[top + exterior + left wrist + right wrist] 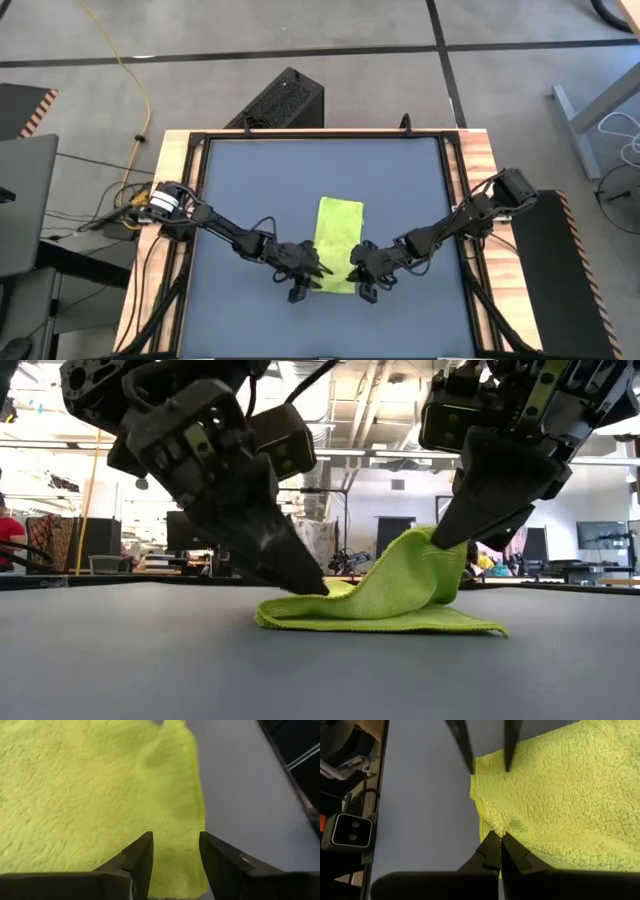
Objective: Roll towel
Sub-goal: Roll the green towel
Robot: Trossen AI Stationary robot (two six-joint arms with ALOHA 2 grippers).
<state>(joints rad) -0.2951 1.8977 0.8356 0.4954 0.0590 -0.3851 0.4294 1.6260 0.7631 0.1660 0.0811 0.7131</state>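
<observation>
1. Towel (338, 243): folded narrow lime rectangle lying lengthwise near the middle of the desk (250, 180), near end between both arms; in the low view that near end already lifted into a hump on the right arm's side, flat on the other.

2. Right claw (499, 837): fingers pinched together on the towel's near corner, cloth bunched at the tips; in the low view holding that corner up off the desk; judged a firm enough pinch to lead the first turn.

3. Left claw (175, 851): fingers apart, straddling the other near corner and touching or just above the cloth; nothing clamped yet; closing on this corner judged the step in hand.

4. To do it well: close the left claw low, right at the hem, catching both layers rather than only the top one; match the height of the right claw before any forward motion, otherwise a skewed, cone-shaped roll likely.

5. Then carry both corners up and over together toward the far end, keeping the curl tight and small; loose first turn likely to sag, given how soft and floppy the cloth looks.

6. Keep the two claws level and parallel across the towel's width; avoid dragging the whole towel along the smooth desk instead of folding it over itself.
</observation>
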